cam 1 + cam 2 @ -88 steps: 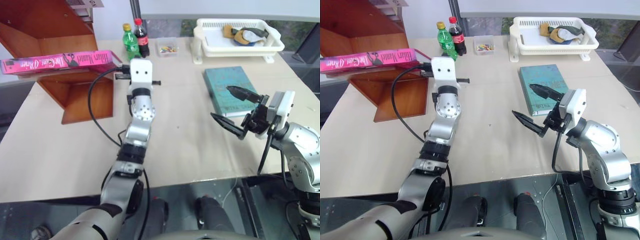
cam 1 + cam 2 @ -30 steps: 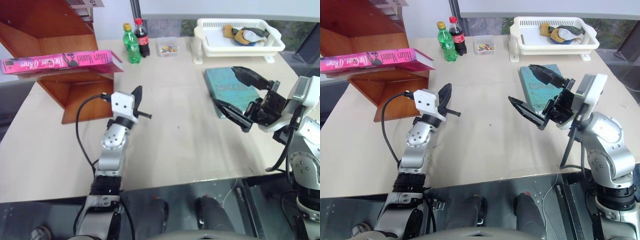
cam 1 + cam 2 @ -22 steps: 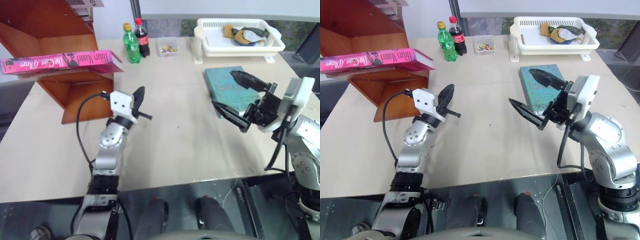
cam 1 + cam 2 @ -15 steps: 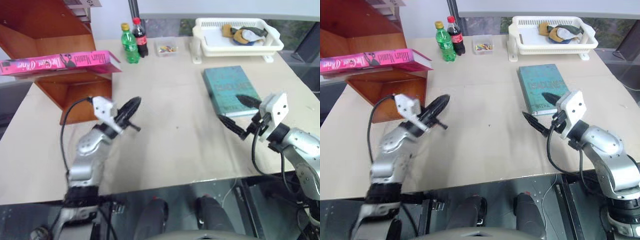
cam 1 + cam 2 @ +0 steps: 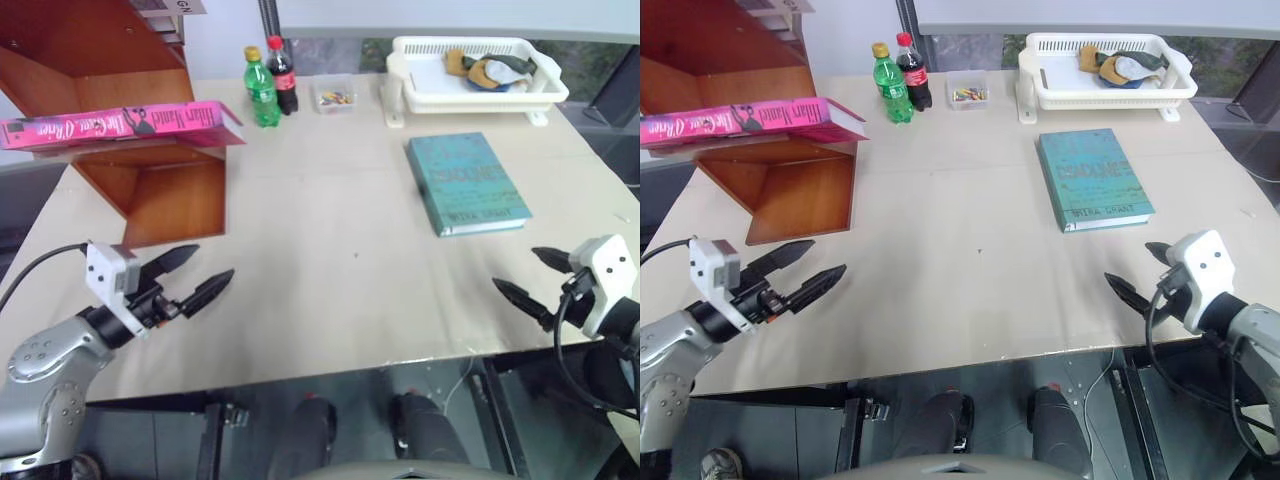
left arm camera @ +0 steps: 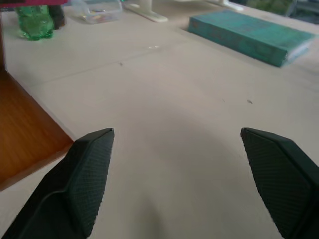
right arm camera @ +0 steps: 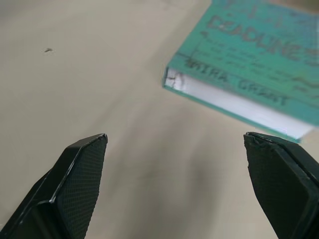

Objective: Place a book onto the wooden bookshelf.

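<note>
- Near edge: left gripper [image 5: 192,274] and right gripper [image 5: 540,276] hover with fingers spread, holding nothing.
- Between them, bare beige table [image 5: 330,250]; teal book [image 5: 466,183] far right.
- Far left: the book [image 5: 120,124] lies flat on the wooden bookshelf [image 5: 150,190], one corner overhanging; judged stiff, light, slick-covered, best pinched at that corner.

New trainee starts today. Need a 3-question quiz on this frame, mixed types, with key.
1. True or false: the bright pink hardback book lies on a board of the reddish-brown wooden bookshelf.
2. The teal-green hardback book lies: A) in the white plastic basket; B) flat on the beige table; C) on the shelf.
3. What does the left gripper hold?

Key: 1 true; 2 B; 3 nothing. Both it and the right gripper are open and empty.
</note>
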`<action>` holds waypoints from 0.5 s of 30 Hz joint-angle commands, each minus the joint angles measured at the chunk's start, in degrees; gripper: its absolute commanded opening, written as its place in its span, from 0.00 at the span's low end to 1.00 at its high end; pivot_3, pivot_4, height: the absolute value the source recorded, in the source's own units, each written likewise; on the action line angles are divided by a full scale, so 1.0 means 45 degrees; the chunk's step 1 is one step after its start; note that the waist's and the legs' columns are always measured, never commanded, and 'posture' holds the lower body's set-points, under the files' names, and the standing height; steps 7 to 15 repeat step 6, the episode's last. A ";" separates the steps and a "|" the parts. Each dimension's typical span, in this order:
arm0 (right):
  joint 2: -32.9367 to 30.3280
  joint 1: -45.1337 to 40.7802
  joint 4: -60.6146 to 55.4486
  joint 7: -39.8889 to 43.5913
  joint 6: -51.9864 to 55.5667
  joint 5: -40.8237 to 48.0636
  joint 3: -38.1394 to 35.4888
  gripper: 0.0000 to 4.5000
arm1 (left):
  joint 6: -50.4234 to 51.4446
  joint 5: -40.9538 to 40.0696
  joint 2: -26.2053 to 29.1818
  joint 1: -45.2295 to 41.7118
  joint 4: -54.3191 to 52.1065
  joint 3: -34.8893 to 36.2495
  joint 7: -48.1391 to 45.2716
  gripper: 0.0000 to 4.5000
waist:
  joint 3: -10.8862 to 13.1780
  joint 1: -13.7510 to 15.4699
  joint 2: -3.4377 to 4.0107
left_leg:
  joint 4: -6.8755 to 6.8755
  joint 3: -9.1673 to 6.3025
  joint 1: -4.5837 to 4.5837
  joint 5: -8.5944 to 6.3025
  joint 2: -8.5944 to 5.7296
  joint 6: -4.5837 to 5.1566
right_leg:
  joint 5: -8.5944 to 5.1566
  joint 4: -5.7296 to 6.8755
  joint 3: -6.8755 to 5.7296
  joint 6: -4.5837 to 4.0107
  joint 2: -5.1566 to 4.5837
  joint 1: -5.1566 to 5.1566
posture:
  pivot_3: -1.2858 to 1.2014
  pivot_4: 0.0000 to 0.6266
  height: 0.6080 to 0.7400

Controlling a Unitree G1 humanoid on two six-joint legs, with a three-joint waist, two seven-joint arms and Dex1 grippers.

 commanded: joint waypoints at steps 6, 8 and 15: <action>-0.0320 -0.0305 -0.0016 0.0305 0.0008 -0.0043 -0.0438 1.00 | -0.0212 0.0244 0.0149 0.0056 -0.0120 0.0451 -0.0448 0.99 | -0.0001 0.0005 -0.0001 | 0.0000 0.0006 -0.0003 0.0000 0.0000 0.0000 | 0.0001 -0.0001 0.0004 0.0002 0.0001 -0.0002 | 0.52 0.24 1.00; -0.0320 -0.0305 -0.0016 0.0305 0.0008 -0.0043 -0.0438 1.00 | -0.0212 0.0244 0.0149 0.0056 -0.0120 0.0451 -0.0448 0.99 | -0.0001 0.0005 -0.0001 | 0.0000 0.0006 -0.0003 0.0000 0.0000 0.0000 | 0.0001 -0.0001 0.0004 0.0002 0.0001 -0.0002 | 0.52 0.24 1.00; -0.0320 -0.0305 -0.0016 0.0305 0.0008 -0.0043 -0.0438 1.00 | -0.0212 0.0244 0.0149 0.0056 -0.0120 0.0451 -0.0448 0.99 | -0.0001 0.0005 -0.0001 | 0.0000 0.0006 -0.0003 0.0000 0.0000 0.0000 | 0.0001 -0.0001 0.0004 0.0002 0.0001 -0.0002 | 0.52 0.24 1.00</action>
